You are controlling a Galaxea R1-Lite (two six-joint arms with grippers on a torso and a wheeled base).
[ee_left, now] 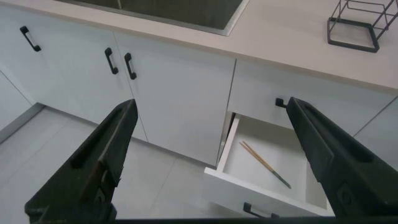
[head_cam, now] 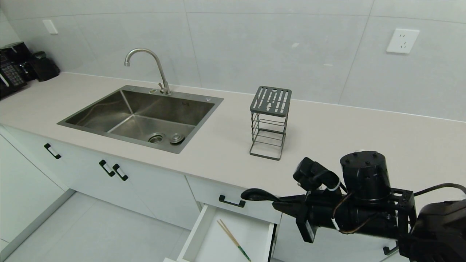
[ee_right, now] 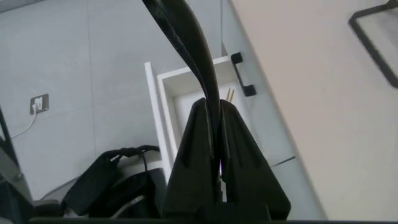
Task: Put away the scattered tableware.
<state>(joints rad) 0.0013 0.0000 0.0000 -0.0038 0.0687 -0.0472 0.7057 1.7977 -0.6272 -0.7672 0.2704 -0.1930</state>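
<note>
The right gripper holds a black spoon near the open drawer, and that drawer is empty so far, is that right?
Not quite. The drawer is not empty: a pair of chopsticks lies in it, as the head view shows. The rest stands: the right gripper holds a black spoon near the open drawer.
</note>
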